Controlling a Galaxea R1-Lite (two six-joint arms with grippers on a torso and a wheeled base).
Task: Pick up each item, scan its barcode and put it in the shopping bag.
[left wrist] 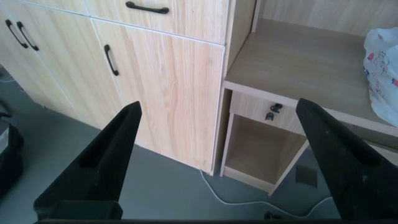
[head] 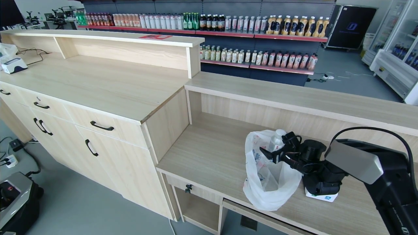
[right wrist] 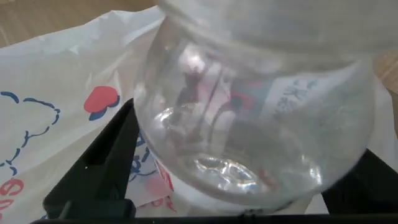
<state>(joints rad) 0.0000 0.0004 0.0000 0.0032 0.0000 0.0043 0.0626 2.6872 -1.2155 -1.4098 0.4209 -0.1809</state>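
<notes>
A clear plastic bottle (head: pixel 277 141) with a white cap sits in the white shopping bag (head: pixel 266 182) on the lower desk. My right gripper (head: pixel 277 151) is opening around the bottle; in the right wrist view the bottle (right wrist: pixel 249 106) sits between the black fingers (right wrist: pixel 93 180) with the printed shopping bag (right wrist: pixel 50 106) behind it. My left gripper (left wrist: pixel 217 168) hangs open over the floor in front of the cabinet, holding nothing, and the shopping bag (left wrist: pixel 382 62) shows at the frame's edge. A small white box (head: pixel 321 196) lies on the desk under the right arm.
A higher wooden counter (head: pixel 98 85) with drawers and black handles stands to the left. A white device (head: pixel 13 65) with a cable rests on its far left end. Shelves of bottled drinks (head: pixel 248 26) line the back wall. The desk (head: pixel 209 153) has free surface left of the bag.
</notes>
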